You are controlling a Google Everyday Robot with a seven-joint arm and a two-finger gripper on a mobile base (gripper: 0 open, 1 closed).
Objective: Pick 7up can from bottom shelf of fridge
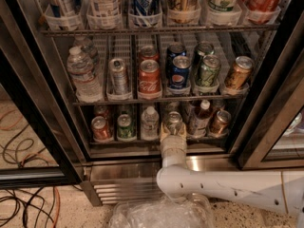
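Slippage threatens: the gripper (173, 130) reaches into the bottom shelf (128, 144), fingers (165, 131) closing low around the 7up can (174, 118) between them; pulling out could clip the bottle (199, 120) just right of the fingers

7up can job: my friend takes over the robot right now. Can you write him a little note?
Gripper: inside the open fridge, right at the 7up can; whether it has a grip cannot be told.
7up can: upright on the bottom shelf, in the lane right of the clear bottle.
Done: the reach to the can.
Left: confirm the grip, lift the can, draw it out of the fridge.
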